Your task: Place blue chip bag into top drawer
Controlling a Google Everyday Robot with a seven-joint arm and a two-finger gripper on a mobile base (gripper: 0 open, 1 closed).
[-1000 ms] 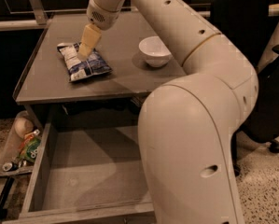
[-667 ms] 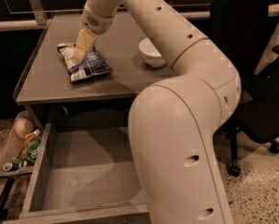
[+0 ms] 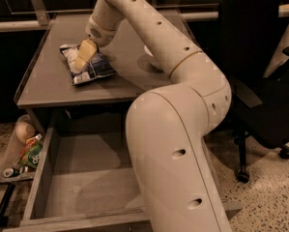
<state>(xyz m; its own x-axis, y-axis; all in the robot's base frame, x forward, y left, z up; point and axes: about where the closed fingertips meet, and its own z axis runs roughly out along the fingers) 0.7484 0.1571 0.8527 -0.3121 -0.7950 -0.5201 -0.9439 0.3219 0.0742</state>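
Cream claw (image 3: pixel 82 57) sits on crinkled dark-blue-and-white foil chip bag (image 3: pixel 98 67) atop flat grey surface (image 3: pixel 50 79), gripper open; wide grey wooden drawer (image 3: pixel 86 182) open below.

Present were one blue chip bag (image 3: pixel 99 67), one top drawer (image 3: pixel 86 178), one tabletop (image 3: pixel 47 76), one office chair (image 3: pixel 260 57) and one gripper (image 3: pixel 82 61), which was over the bag.

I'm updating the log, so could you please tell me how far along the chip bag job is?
Done: the top drawer stands open, its visible bottom bare. In hand: the claw is down at the blue chip bag, which lies on the tabletop. Left: lifting the bag, carrying it over the drawer and releasing it.
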